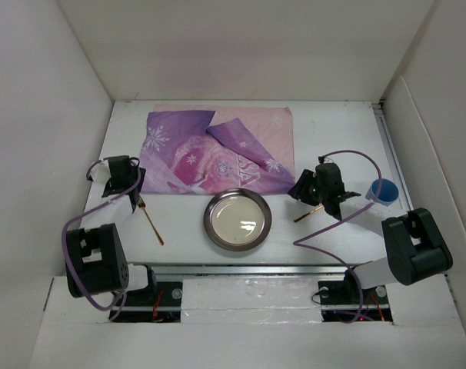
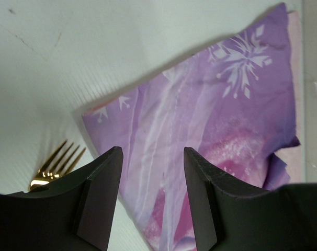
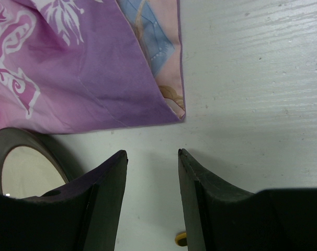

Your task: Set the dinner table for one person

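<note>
The left claw (image 2: 152,152) is held spread and empty over the purple snowflake-printed cloth mat (image 2: 211,120), with a gold metal fork (image 2: 56,164) lying just beside it. The right claw (image 3: 151,153) is likewise spread and empty. The flat white dinner table (image 3: 252,78) is seen directly beneath it.

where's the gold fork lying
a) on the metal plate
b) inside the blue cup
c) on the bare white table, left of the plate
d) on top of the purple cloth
c: in the top view the gold fork lies flat on the white table, left of the metal plate and apart from it, just below the edge of the purple cloth.
</note>
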Robot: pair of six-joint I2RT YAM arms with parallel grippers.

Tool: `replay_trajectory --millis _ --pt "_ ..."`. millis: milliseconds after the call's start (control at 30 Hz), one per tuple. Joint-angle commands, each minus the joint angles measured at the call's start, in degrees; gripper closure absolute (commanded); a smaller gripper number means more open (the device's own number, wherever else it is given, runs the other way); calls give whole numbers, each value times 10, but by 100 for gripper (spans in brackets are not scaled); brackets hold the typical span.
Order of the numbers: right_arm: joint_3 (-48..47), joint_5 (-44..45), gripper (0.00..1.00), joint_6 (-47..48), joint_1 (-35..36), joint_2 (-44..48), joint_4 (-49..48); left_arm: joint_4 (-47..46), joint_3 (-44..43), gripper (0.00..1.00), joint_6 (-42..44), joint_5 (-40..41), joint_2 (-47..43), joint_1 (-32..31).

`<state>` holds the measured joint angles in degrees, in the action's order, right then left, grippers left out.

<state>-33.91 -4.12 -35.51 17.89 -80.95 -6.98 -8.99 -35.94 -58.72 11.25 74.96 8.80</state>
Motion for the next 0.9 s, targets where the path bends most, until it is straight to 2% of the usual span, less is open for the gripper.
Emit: replay_trajectory --millis 0,67,167,300,600,700,767,867 --pt "-13 -12 51 -12 -8 -9 -28 51 -64 54 31 5 48 13" --pt "-9 -12 52 -11 -13 -8 -30 81 -101 55 39 -1 73 13" --pt "0 -34 51 -9 -18 -10 -35 88 -103 58 39 -19 101 13" --pt "-3 -50 49 -8 -23 -25 -39 84 -71 59 35 8 73 -17" --pt "-34 -80 48 -38 -47 -105 -87 133 -67 58 16 23 60 -17" --pt "-53 -73 49 -55 -47 -126 -100 154 -68 56 16 33 44 -17" --pt "-57 -69 50 -67 -47 -135 -112 139 -53 48 20 31 28 -17" --pt "-58 -58 54 -78 -47 -138 -126 131 -54 48 20 22 33 -17"
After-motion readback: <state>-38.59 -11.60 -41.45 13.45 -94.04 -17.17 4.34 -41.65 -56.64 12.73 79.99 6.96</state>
